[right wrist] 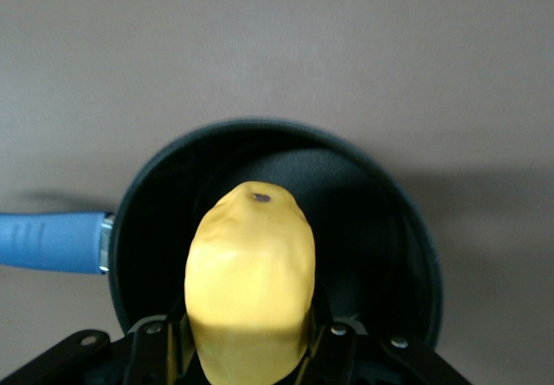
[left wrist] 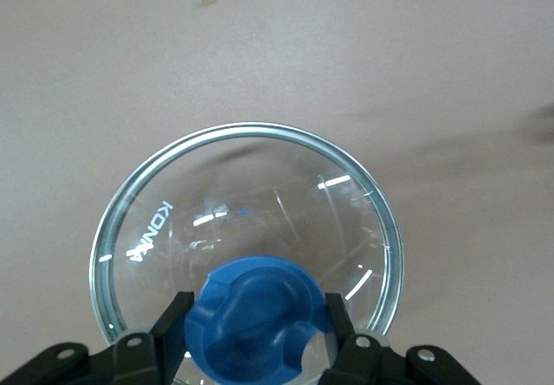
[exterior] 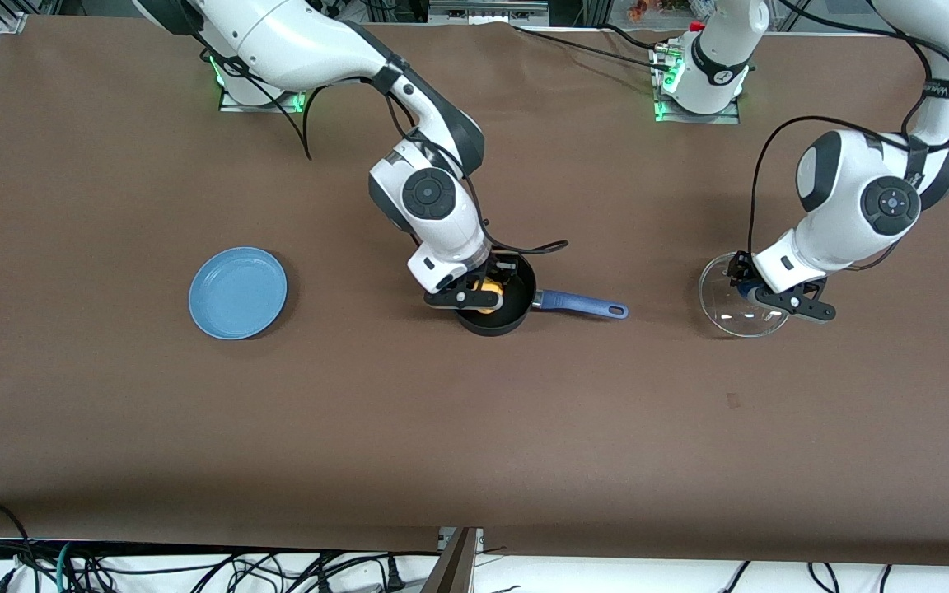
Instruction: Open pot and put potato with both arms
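Potato [right wrist: 249, 272] is getting pinched by the right hand [exterior: 474, 294] over the open pot [exterior: 516, 317]; left hand [exterior: 759, 288] is clamping the lid's knob [left wrist: 258, 316], toward the pot handle's end of the desk [exterior: 474, 428].

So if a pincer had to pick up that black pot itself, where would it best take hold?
Probably by the long blue handle: it juts sideways from the pot toward the left arm's end of the table, flat and slim enough to pinch from above. The round body looks too wide, and the right pincer holds the potato over its mouth.
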